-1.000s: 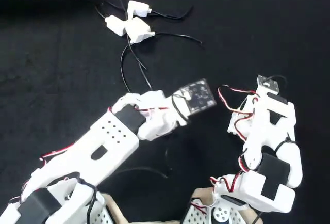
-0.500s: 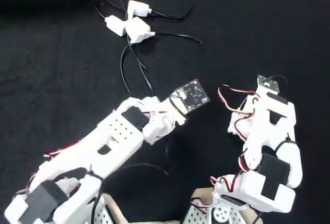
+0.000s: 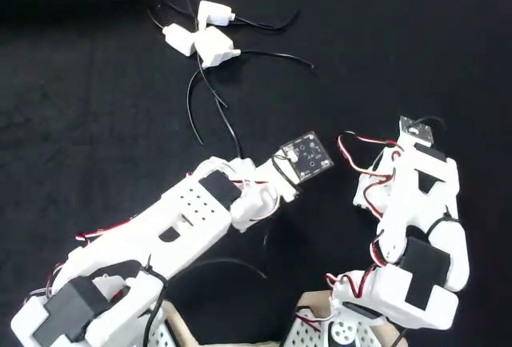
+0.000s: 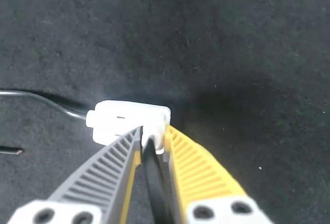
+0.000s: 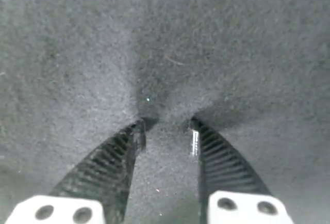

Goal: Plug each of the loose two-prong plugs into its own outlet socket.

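My left gripper (image 4: pixel 152 137) is closed on a white plug (image 4: pixel 121 118), which it pinches at one end of a slotted outlet socket. The socket sticks out sideways, and the plug's own black cable runs back between the fingers. A thin black cable (image 4: pixel 41 97) leaves the socket's free end and runs away over the black table (image 3: pixel 400 59). I cannot see the two prongs, so I cannot say which way they point, and I also cannot tell if the plug is lifted or rests on the cloth. In the high view the left arm (image 3: pixel 184 219) reaches to about the middle of the table. The group of white connectors (image 3: pixel 200 33), where I expect the other sockets to be, lies well apart from it, toward the far edge and a little to my left. From here I cannot tell which of these pieces are sockets and which are plugs. The right gripper (image 5: pixel 167 131) is open with nothing between its fingers, its tips close above the cloth, and the right arm (image 3: pixel 416 211) sits folded near its base. The left arm is therefore clearly nearer to the connectors. I judge that the coming move needs the plug seated in the socket under the left gripper and then let go.
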`<state>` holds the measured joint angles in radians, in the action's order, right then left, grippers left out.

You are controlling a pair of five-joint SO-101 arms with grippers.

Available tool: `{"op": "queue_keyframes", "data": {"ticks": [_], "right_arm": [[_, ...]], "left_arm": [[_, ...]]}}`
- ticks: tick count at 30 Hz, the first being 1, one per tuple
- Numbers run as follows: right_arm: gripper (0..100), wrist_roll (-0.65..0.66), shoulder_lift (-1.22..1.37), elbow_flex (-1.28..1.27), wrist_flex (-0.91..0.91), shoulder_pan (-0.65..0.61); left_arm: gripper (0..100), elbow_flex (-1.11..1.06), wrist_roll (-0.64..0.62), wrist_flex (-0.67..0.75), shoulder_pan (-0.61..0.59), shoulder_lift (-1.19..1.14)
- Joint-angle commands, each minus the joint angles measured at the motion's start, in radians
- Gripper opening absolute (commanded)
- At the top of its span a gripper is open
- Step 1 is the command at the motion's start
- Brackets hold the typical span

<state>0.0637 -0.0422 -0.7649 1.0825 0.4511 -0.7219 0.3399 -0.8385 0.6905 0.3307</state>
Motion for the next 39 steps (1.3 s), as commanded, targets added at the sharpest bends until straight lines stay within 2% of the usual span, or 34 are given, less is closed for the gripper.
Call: {"op": "queue_keyframes", "data": {"ticks": [1,13,20,26,30,39], "right_arm": [[17.7,-0.005,0.010,-0.005,-0.020,0.040],[17.7,-0.005,0.012,-0.005,-0.020,0.040],[17.7,-0.052,0.012,-0.007,-0.035,0.040],[17.7,-0.052,0.012,-0.007,-0.037,0.040],[17.7,-0.052,0.012,-0.007,-0.037,0.040],[17.7,-0.052,0.012,-0.007,-0.038,0.040]], "left_arm": [[3,0.008,-0.011,-0.003,-0.012,0.005],[3,-0.024,-0.011,-0.008,-0.024,0.005],[3,-0.050,-0.011,0.005,-0.053,0.005],[3,-0.137,-0.017,0.153,-0.053,0.005],[3,-0.193,-0.071,0.253,-0.039,0.005],[3,-0.262,-0.078,0.302,-0.039,0.005]]}}
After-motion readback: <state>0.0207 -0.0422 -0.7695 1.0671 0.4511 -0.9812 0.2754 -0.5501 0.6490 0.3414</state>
